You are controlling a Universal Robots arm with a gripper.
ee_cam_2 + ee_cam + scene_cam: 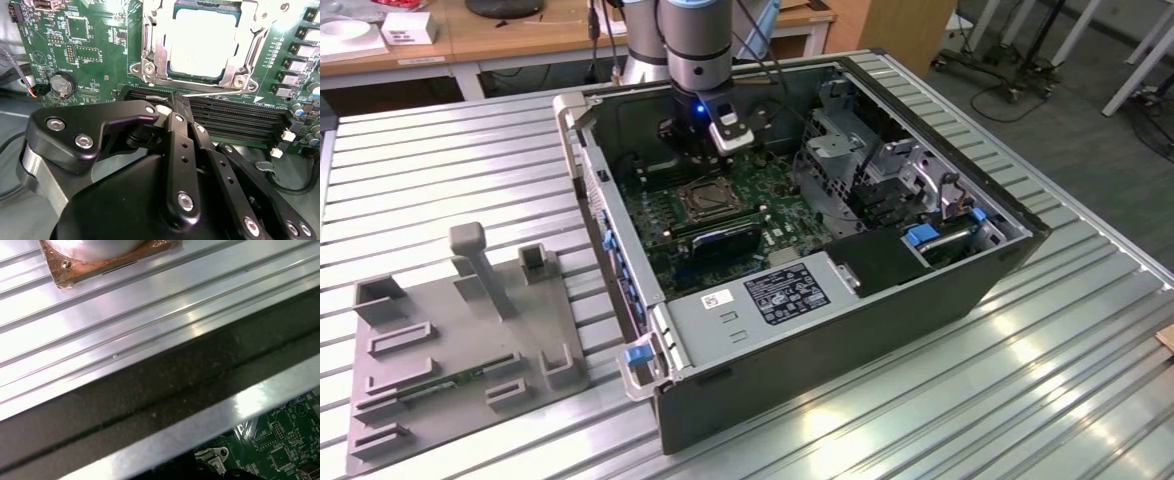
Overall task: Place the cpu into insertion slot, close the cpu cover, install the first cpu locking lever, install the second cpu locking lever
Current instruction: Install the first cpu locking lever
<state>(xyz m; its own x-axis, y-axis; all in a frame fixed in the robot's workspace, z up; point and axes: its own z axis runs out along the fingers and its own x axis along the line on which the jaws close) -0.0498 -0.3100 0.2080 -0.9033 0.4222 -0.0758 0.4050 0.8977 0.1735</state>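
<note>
Hovering hand (176, 102) above seated cpu (202, 42)

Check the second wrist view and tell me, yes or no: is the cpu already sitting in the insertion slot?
Yes. In the second wrist view the cpu lies flat inside the insertion slot, its silver top framed by the metal rim.

So the exterior view sits high up and off the arm, looking down at an angle on the whole open computer case (854, 270) lying on the ribbed metal table (440, 170). The second wrist view looks out from right behind the gripper (176, 102), really close over the green circuit board (95, 45). The first wrist view skims close over the case's edge and the table, catching a corner of that same board, which all three share.
</note>
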